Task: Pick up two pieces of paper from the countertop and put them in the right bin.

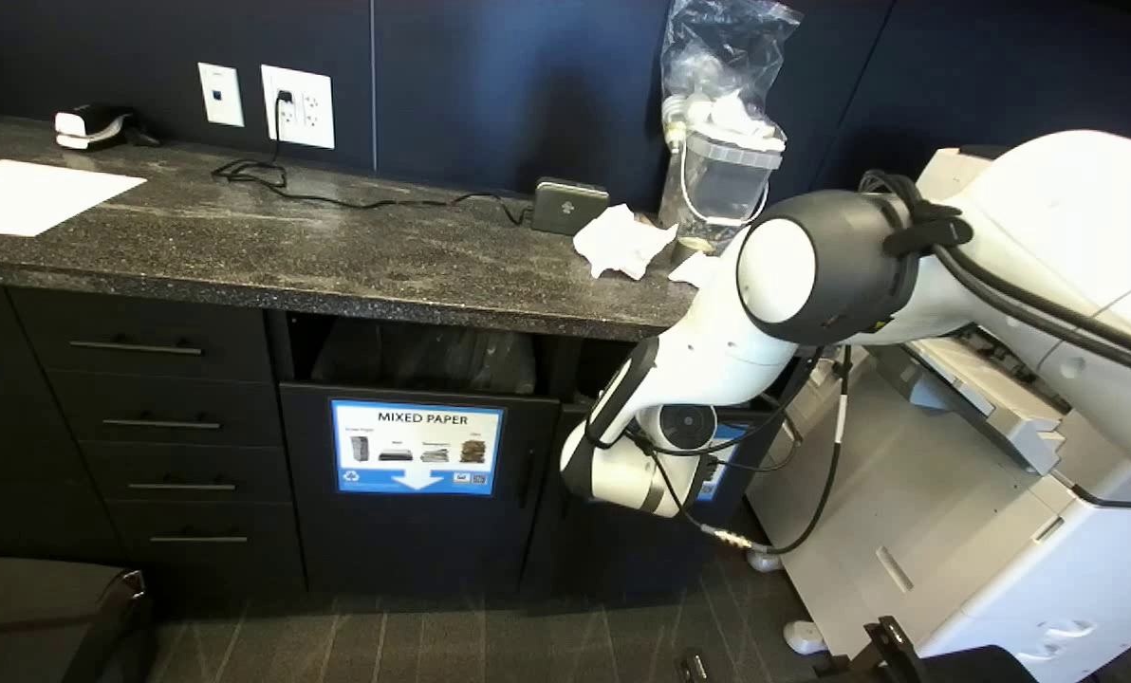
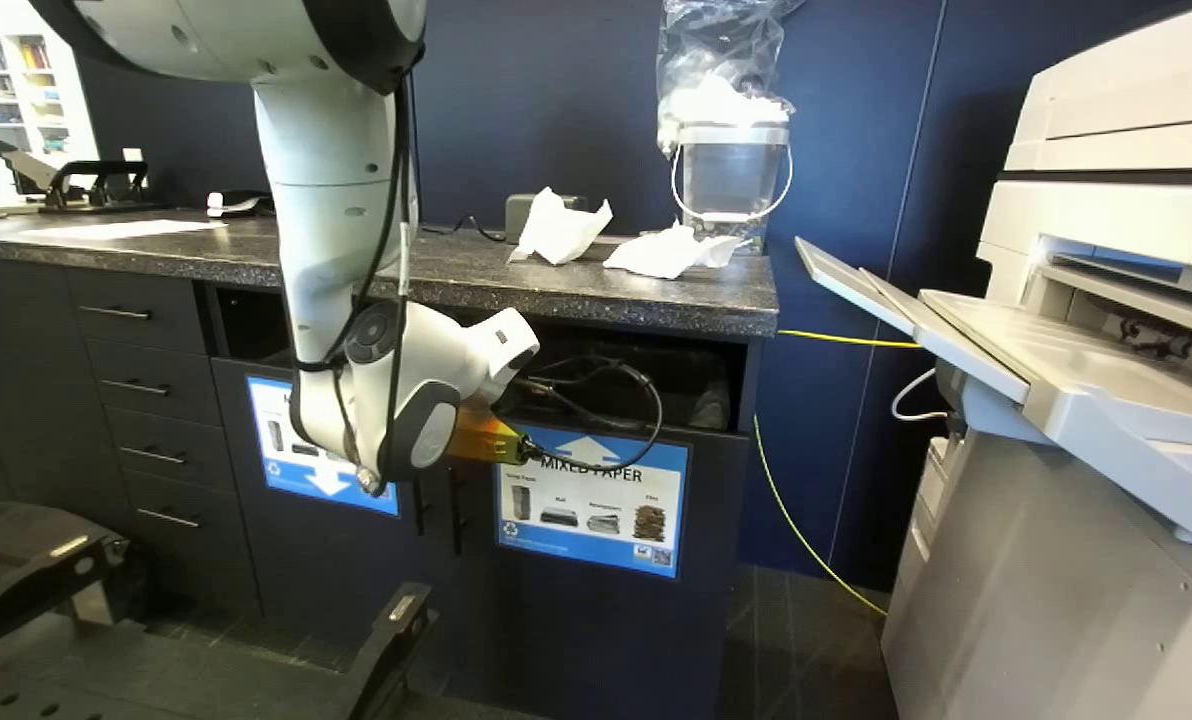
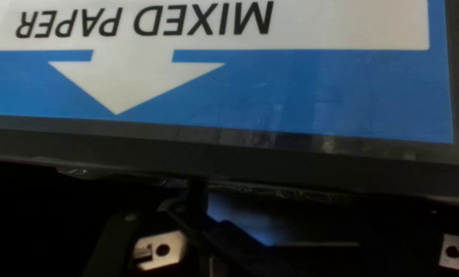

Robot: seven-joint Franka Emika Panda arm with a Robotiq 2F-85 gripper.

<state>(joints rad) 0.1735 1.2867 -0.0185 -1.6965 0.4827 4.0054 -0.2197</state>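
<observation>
White arm (image 2: pixel 331 200): bent low against the bin front, caught in both exterior views.
Gripper (image 3: pixel 308 250): jaws spread wide, metal-tipped fingers (image 3: pixel 160 250) well apart, and no paper can be made out between them, though the gap is sunk in shadow.
Mixed-paper sign (image 3: pixel 252 92): read upside down in the wrist view, just past the fingers.
Right bin (image 2: pixel 596 630): its dark slot (image 2: pixel 681 365) is being faced; whether it is entered by the fingers cannot be told. The step is judged to be either a release here or a wait ahead of a pick, and which one cannot be settled.
Countertop (image 2: pixel 456 265): set above the slot, and work is judged to be left up there.
Flatter paper (image 2: pixel 656 252): rumpled on the countertop near its front edge; a white flap (image 2: pixel 724 250) is seen at its side, possibly a separate piece.
Peaked paper (image 2: pixel 559 230): crumpled upright on the countertop, just beside, judged the easier catch. Next, the gripper must be drawn back, raised over the thick edge, and lowered with jaws wide onto a fold.
Grey box (image 1: pixel 570 206): stood just behind the peaked paper, not to be knocked.
Clear bucket (image 2: pixel 731 180): propped behind the flatter paper, its hanging handle (image 2: pixel 726 217) to be avoided.
</observation>
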